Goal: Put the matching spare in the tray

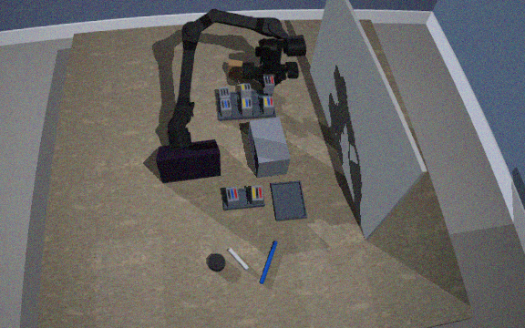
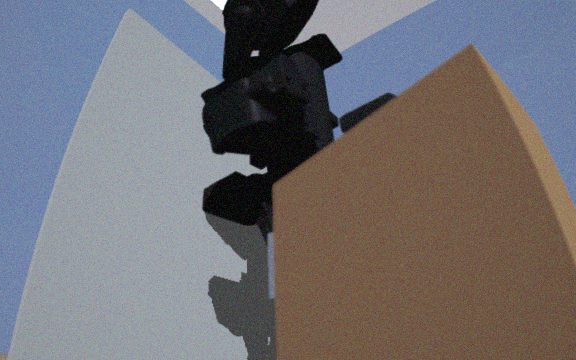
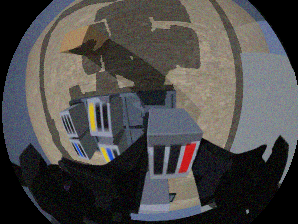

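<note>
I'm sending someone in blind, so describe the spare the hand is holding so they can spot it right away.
Start at the tall grey slanted panel, then look beside its far end to the rack of spares beyond the grey box. The hand is shut on a spare above the rack's panel-side end. Unlike its blue-and-yellow-striped neighbours, its only coloured stripe is red.

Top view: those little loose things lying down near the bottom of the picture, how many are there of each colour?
Blue: 1, the blue stick
White: 1, the white stick
Black: 1, the black disc
Total: 3
</note>
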Motion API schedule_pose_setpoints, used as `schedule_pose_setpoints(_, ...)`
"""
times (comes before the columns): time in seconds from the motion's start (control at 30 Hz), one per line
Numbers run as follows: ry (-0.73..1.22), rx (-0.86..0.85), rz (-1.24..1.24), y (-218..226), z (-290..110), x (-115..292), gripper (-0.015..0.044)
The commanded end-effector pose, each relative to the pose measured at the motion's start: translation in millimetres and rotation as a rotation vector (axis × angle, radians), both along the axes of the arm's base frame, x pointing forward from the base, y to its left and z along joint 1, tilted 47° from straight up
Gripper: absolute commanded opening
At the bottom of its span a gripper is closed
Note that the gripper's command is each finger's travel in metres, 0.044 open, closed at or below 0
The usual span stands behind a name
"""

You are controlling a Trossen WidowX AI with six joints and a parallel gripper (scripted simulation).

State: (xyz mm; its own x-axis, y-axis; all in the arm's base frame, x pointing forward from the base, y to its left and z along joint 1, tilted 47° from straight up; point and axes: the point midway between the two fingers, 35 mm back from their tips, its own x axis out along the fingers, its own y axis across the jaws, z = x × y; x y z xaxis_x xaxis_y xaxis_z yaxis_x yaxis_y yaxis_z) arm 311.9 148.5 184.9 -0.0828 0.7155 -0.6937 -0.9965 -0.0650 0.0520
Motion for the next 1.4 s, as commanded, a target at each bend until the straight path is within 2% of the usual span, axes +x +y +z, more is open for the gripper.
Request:
schedule_pose_setpoints(0.0,-0.001,0.006,0.001,-13.8,14.6,0.1,0.0000)
schedule_pose_setpoints(0.63,-0.022,0.002,-0.002,-46.4,33.8,9.4,0.0000)
schedule_pose_setpoints(1.37,-0.005,-0.062,-0.037,-156.3,-64.5,71.2,0.0000)
